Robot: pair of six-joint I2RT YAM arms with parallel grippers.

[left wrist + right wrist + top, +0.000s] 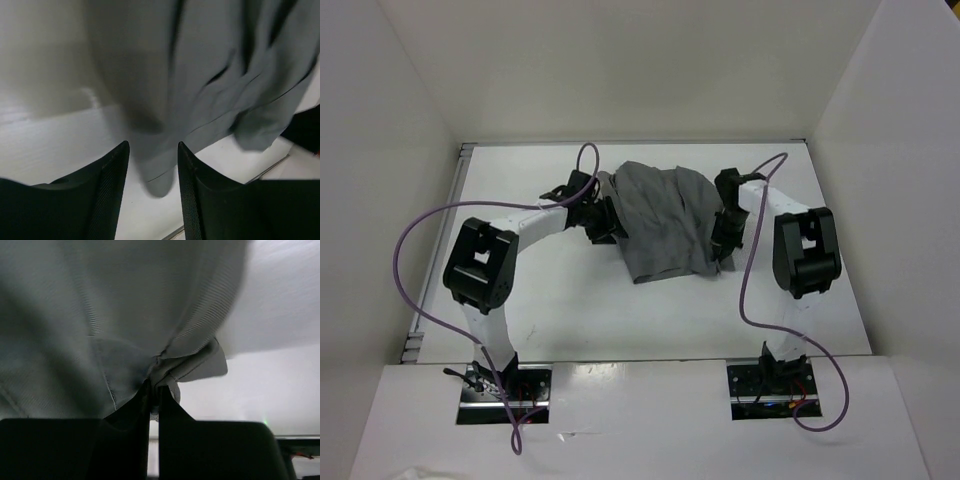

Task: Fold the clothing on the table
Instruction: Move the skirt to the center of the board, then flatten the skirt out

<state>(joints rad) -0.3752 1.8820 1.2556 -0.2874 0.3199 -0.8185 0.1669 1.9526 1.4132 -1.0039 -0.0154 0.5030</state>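
Left tool (152,147) half-open, clothing (665,225) hem between its jaws and not yet pinched, garment lying at its 3 o'clock, right tool (154,387) clamped on the opposite edge, toward 3 o'clock on worktop (620,320).

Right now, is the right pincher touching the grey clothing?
Touching. The right wrist view shows the right gripper pinched shut on a bunched fold of the clothing, with fabric squeezed between its jaws.
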